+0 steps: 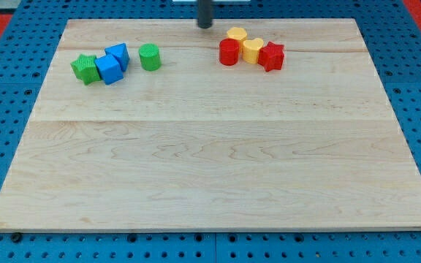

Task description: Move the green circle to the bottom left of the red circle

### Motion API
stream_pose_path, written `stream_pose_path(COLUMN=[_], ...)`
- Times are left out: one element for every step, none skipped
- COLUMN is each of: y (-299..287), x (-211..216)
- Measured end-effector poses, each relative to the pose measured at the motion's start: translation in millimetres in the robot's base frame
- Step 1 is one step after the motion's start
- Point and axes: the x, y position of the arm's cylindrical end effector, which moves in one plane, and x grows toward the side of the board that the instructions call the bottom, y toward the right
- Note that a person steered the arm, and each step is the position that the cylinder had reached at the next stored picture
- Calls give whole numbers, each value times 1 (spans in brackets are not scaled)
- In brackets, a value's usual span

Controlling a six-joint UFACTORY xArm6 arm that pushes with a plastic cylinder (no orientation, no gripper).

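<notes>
The green circle [150,56] stands upright near the view's top left, just right of two blue blocks. The red circle [229,52] stands near the view's top centre-right, touching a yellow block on its right. My tip [205,25] is a dark rod end at the view's top edge, up and left of the red circle and well to the right of the green circle. It touches no block.
A green star [85,68] and two blue blocks [110,69] [118,55] cluster left of the green circle. Two yellow blocks [237,34] [252,50] and a red star [272,55] sit right of the red circle. The wooden board [210,161] lies on a blue pegboard.
</notes>
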Motion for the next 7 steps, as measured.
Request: stream_pose_path(y=[-34, -23, -29, -113, -116, -95, -95], x=[75, 109, 145, 156, 130, 101, 89])
